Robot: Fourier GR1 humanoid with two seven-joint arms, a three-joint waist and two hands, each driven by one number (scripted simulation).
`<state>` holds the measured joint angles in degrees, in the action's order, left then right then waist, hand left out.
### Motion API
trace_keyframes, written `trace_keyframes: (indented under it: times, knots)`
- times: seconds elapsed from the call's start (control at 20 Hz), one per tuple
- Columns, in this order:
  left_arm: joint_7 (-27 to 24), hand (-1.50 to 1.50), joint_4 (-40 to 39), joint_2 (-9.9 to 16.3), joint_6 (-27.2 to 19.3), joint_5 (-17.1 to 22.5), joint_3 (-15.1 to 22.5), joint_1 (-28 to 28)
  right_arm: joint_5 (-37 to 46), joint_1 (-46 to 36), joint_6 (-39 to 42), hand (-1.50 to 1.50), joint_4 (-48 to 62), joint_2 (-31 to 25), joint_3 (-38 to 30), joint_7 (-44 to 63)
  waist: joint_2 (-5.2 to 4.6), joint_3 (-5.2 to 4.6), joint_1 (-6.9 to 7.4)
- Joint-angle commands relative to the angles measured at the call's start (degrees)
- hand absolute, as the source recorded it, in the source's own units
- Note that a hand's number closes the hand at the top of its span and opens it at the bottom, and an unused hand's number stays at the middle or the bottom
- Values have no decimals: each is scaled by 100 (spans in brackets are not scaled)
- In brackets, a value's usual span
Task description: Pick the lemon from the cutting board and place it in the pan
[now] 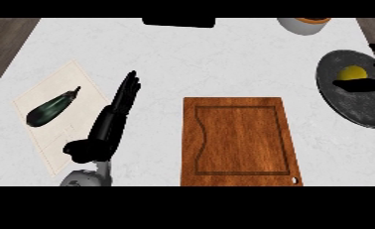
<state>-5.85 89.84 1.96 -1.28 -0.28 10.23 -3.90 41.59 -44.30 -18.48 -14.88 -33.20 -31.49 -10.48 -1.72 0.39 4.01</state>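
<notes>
Task is looking nearly done: the round yellow lemon (352,72) is sitting in the dark grey round pan (338,99), off the brown wooden cutting board (240,141), with right-hand fingers (357,85) beside it, curl unclear; left hand (110,121) resting released.

One lemon (352,72), one pan (344,101), one wooden cutting board (240,141), one eggplant (51,107) on one pale mat (70,77), one white pot (302,26), one dark object (179,22) at the table's (219,59) far edge, two robot hands: left (110,124), right (356,85)
</notes>
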Motion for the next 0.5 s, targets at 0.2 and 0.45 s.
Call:
trace_keyframes:
  times: [0.2,0.45]
  knots:
    - [35,0,76,-29,-159,-101,-6,180,-1118,157,-186,-150,-146,-4,-1045,-1521,43,8,-116]
    - [-62,0,84,125,92,35,-57,399,-1620,43,517,-150,82,-389,-1452,-1579,81,-13,-168]
